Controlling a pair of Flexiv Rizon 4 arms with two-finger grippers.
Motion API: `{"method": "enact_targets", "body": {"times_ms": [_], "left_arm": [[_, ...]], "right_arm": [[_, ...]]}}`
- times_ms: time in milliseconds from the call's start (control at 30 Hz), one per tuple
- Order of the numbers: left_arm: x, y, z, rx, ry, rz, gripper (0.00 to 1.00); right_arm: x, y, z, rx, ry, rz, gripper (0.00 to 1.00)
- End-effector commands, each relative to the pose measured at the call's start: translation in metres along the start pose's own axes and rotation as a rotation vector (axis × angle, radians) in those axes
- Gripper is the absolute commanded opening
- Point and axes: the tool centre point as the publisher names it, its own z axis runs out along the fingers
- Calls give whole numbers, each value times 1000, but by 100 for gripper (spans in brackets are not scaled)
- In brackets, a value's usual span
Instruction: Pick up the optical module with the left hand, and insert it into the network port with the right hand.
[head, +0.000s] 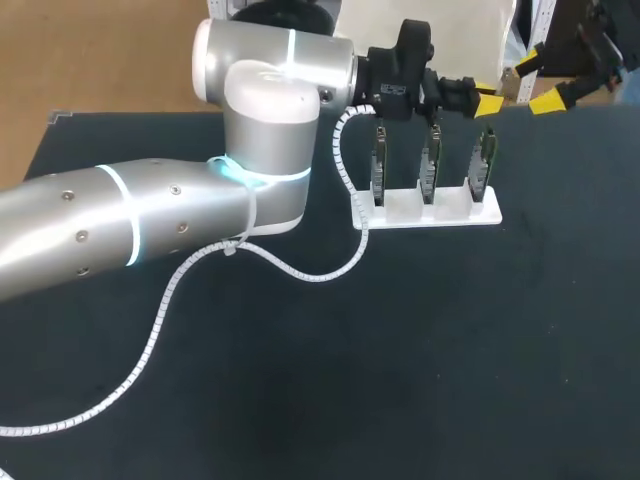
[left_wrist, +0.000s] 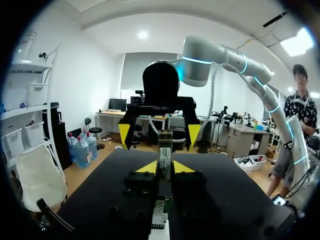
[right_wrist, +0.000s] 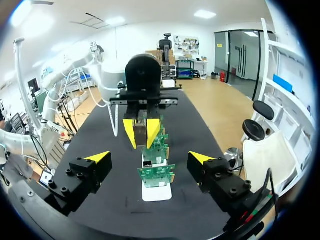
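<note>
While the left gripper (head: 488, 103) clamped the module (left_wrist: 165, 148) at upper right, the right gripper (head: 540, 85) hung nearby, jaws apart.

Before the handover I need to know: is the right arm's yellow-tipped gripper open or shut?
Open: in its own wrist view the right arm's yellow-tipped gripper has both fingers spread wide apart, gripping nothing.

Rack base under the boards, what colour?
White. The rack base shows best in the head view.
</note>
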Motion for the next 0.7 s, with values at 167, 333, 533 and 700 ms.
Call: {"method": "enact_targets", "body": {"times_ms": [167, 333, 533, 700], "left_arm": [[0, 2, 1, 5, 2, 0, 0], [0, 2, 1, 5, 2, 0, 0], [0, 2, 1, 5, 2, 0, 0], [0, 2, 1, 5, 2, 0, 0]], "right_arm": [[-15, 7, 4, 30, -22, -20, 100], [-22, 10, 9, 22, -32, -32, 100], [-28, 13, 14, 7, -37, -40, 100], [-32, 13, 15, 2, -35, -55, 100]]}}
